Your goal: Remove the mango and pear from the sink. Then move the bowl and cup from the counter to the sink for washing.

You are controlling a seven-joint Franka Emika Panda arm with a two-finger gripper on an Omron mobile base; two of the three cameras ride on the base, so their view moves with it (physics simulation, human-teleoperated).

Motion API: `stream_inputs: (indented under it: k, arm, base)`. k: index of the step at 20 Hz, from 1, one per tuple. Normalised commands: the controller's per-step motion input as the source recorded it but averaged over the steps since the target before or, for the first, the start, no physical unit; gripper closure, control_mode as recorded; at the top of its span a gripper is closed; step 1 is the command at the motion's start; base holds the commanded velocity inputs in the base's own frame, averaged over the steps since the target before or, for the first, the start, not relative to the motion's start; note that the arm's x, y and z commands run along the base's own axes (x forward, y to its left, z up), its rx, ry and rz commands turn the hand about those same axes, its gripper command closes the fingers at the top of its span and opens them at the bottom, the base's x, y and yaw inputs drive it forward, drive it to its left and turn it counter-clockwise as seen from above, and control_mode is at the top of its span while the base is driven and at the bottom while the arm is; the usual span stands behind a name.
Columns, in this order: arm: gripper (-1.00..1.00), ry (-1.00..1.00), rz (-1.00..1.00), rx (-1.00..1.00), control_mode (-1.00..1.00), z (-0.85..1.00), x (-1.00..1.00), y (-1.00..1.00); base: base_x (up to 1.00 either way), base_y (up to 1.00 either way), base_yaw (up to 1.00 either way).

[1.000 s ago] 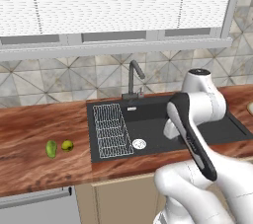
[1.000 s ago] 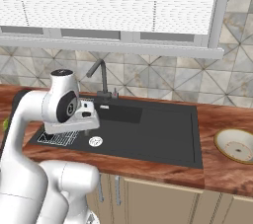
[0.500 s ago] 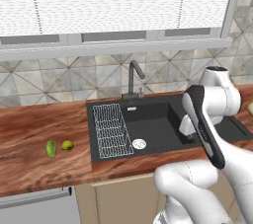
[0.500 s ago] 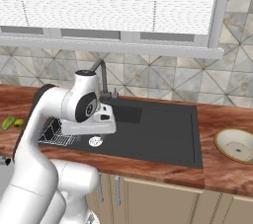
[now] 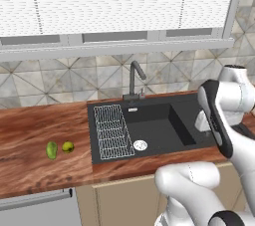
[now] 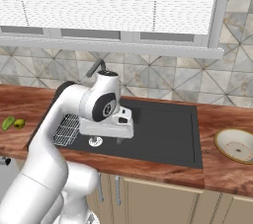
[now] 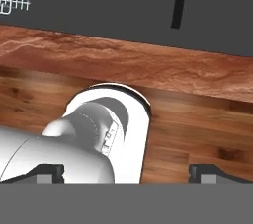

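- Fruit: two green fruits (image 5: 59, 148), judged to be the mango and pear, lie side by side on the counter (image 5: 35, 125) left of the sink (image 5: 149, 130). The basin holds no fruit, so the removal stage appears complete.
- Sink: the wire rack (image 5: 112, 131) covers the left portion; the open basin to its right is the set-down zone.
- Gripper (image 7: 126, 168): jaws fully spread, holding nothing, positioned over the front edge of the sink.
- Bowl (image 6: 236, 145): rests on the counter just right of the sink; judged the next target.
- Procedure: carry the hand rightward above the bowl, descend with one finger inside and one outside the rim, then close.
- Cup: its position cannot be determined.
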Motion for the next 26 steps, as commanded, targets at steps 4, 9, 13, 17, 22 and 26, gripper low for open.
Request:
stream_inputs:
  k: [4, 9, 13, 17, 22, 26]
  arm:
    - [-1.0, 0.02, -0.05, 0.0, -1.0, 0.02, 0.0, -0.46]
    - [-1.0, -0.01, 0.0, 0.0, -1.0, 0.0, -0.01, -0.47]
    - [-1.0, -0.02, 0.0, 0.0, -1.0, 0.0, 0.0, -0.47]
    - [-1.0, -0.14, 0.0, -0.02, -1.0, 0.0, 0.0, -0.44]
    - [-1.0, -0.23, 0.0, -0.05, -1.0, 0.0, 0.0, -0.42]
    - [-1.0, -0.06, -0.02, -0.08, -1.0, -0.03, 0.07, -0.34]
  base:
    - [0.0, 0.0, 0.0]
    - [0.0, 0.0, 0.0]
    - [0.0, 0.0, 0.0]
    - [0.0, 0.0, 0.0]
    - [0.0, 0.0, 0.0]
    - [0.0, 0.0, 0.0]
